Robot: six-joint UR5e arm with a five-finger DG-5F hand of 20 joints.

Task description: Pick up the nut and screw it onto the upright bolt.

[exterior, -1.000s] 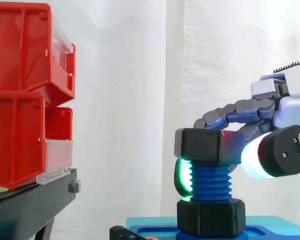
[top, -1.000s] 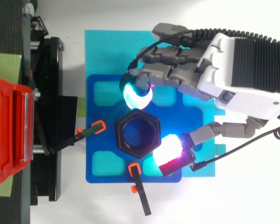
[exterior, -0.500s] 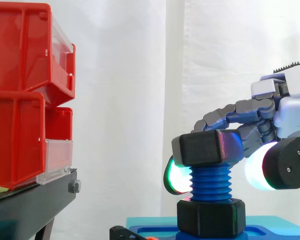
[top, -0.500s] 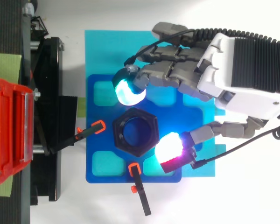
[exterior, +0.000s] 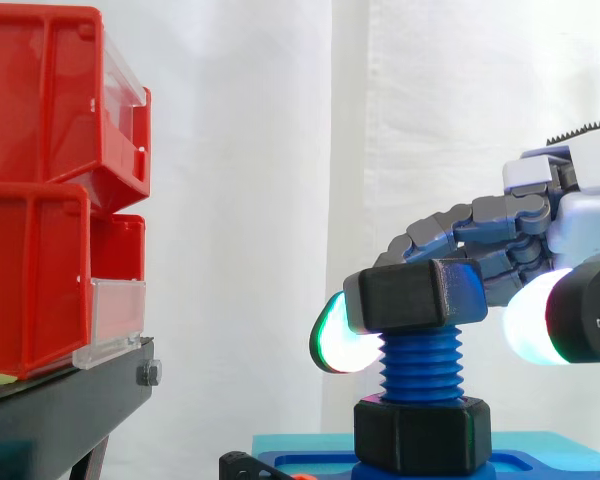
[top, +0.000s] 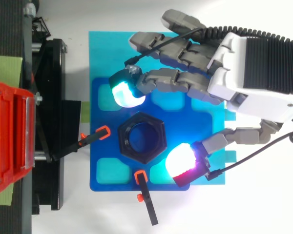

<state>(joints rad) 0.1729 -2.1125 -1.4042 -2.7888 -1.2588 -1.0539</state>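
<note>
The black hexagonal nut [exterior: 415,297] is sitting on the top end of the upright blue bolt [exterior: 420,365], with bare thread showing beneath it. It is lying slightly out of level, its right side a little higher. The bolt is rising from a black hexagonal base [exterior: 421,435] seated in the dark blue plate [top: 100,181]. The hand [top: 254,73] is reaching in from the right of the bolt with its fingers released and spread, grasping nothing. From above, one fingertip pad [top: 127,92], glowing cyan-white, is standing just beside the nut on the bolt's far side, with a gap showing between pad and nut. The thumb pad [top: 180,161], glowing white with magenta, is standing near the nut's opposite corner, also apart from it. In the side view both pads are hanging at about the level of the nut's underside. Two orange-tipped black clamps [top: 102,131] are pointing in toward the bolt across the plate's edges. The red bins [exterior: 40,200] on the black stand [exterior: 60,400] are standing well to the left of the bolt, with the white curtain [exterior: 250,200] hanging behind.
</note>
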